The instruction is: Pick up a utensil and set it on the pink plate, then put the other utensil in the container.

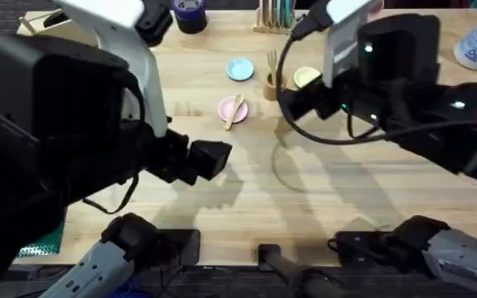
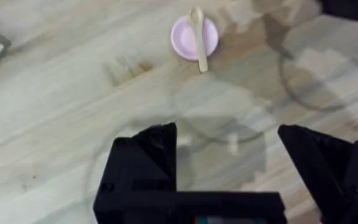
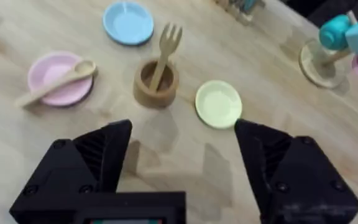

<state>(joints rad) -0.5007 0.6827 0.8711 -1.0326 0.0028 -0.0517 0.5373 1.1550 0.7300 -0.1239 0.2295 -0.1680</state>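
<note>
While the small light wooden spoon (image 3: 58, 79) lies across the small round pink plate (image 3: 55, 93), its handle sticking out past the rim, the light wooden fork (image 3: 165, 55) stands tines-up in the brown wooden cylindrical cup (image 3: 156, 87). Both black grippers hover above the wooden table (image 1: 321, 199), the left gripper (image 2: 229, 162) and right gripper (image 3: 182, 165) each with jaws spread wide and holding nothing.
</note>
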